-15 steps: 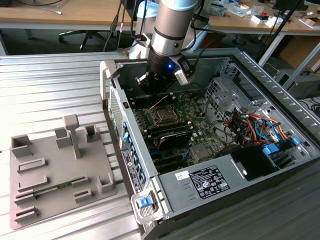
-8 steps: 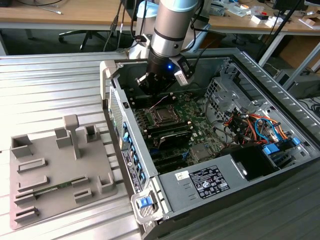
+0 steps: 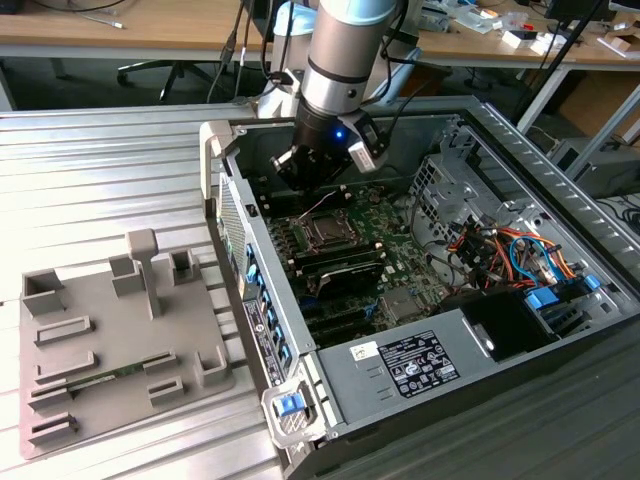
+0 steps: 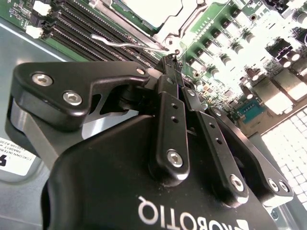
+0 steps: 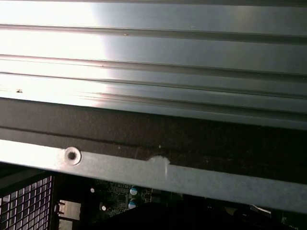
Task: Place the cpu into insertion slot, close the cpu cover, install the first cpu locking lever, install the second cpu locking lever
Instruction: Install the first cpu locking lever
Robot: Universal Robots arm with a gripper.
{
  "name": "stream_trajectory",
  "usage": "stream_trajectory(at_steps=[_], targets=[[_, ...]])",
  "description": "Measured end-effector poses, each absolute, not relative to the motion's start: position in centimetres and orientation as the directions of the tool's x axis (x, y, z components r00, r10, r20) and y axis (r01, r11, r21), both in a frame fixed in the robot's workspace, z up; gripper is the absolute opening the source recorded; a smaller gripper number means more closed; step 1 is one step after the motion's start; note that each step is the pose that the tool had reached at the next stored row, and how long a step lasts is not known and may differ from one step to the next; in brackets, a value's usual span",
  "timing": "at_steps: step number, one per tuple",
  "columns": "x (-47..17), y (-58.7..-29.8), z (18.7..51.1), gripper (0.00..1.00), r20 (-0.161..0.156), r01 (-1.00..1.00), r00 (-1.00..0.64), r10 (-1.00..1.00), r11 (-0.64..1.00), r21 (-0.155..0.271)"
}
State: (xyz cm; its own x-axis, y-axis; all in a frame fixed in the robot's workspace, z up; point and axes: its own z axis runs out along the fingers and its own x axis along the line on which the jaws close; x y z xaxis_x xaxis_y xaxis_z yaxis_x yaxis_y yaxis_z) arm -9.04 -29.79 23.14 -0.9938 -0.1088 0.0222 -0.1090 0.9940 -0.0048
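Jaws pressed together on nothing, the gripper (image 3: 312,178) hangs inside the open computer case (image 3: 520,135) in the exterior view, just above the cpu (image 3: 324,231) seated in its socket. In the second wrist view, its fingertips (image 4: 169,63) point at a thin locking lever (image 4: 120,42) beside the cpu cover (image 4: 165,28), which frames the cpu.

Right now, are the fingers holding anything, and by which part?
Nothing is held. The gripper has its fingers pressed together, tips just above the socket's wire locking lever, beside the cpu.
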Motion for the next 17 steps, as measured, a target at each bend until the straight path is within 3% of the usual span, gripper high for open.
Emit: stream_trajectory(at_steps=[17], targets=[[-9.03, -29.79, 22.74, 0.11, 0.022, -0.109, -0.994, -0.109, 0.994, -0.005]])
